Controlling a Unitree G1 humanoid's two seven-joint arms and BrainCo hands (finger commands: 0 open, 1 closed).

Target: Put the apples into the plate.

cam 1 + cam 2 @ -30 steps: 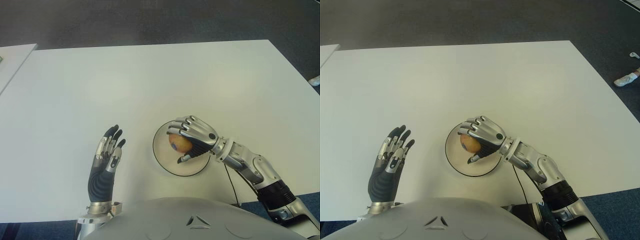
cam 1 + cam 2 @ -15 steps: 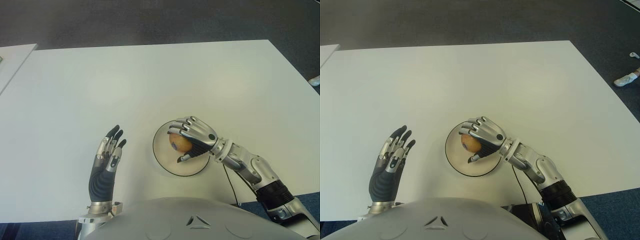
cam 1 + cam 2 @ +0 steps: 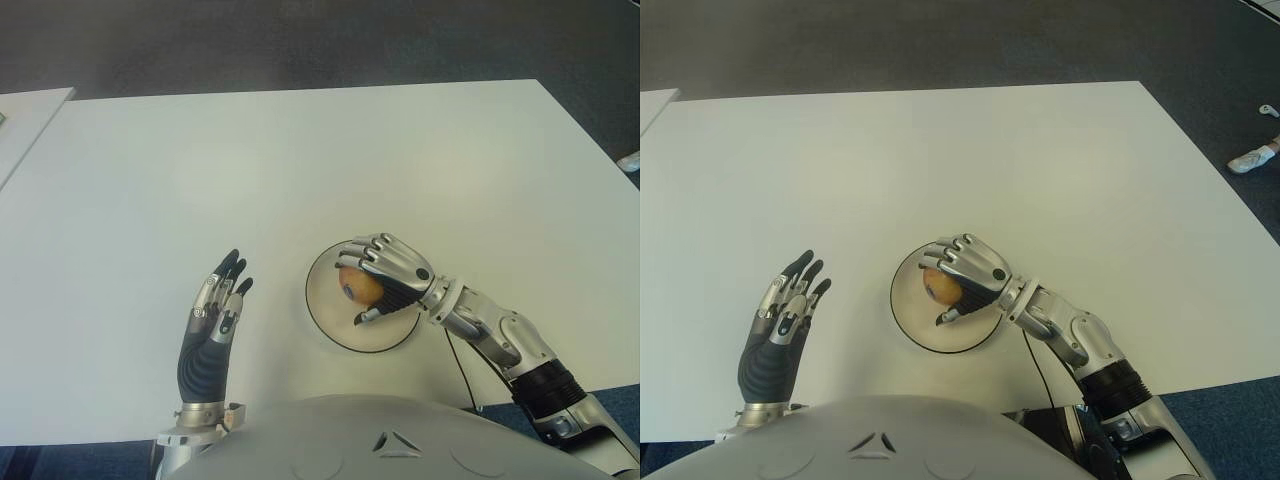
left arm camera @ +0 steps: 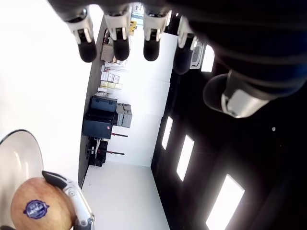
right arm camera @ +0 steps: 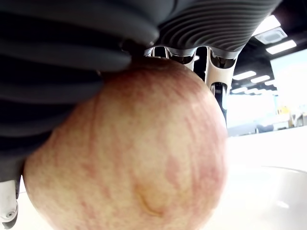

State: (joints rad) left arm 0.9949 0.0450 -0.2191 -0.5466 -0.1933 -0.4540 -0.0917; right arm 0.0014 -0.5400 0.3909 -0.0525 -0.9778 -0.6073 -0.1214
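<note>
One apple: a single reddish-yellow apple (image 3: 357,285) with a small blue sticker, held over the plate; whether it touches the dish cannot be told.
Plate: a round white plate (image 3: 325,310) with a dark rim, on the near part of the table, just in front of the robot's body.
Right hand: the right hand (image 3: 390,275) is above the plate, its fingers (image 3: 367,252) curled over the top of the apple and the thumb under it, clamped on the fruit; the right wrist view shows the apple pressed against the ribbed palm.
Left hand: the left hand (image 3: 212,325) shows to the left of the plate, well apart from it, fingers straight and slightly spread, holding nothing.
Table: a wide white table (image 3: 300,160); dark floor beyond its far edge.
</note>
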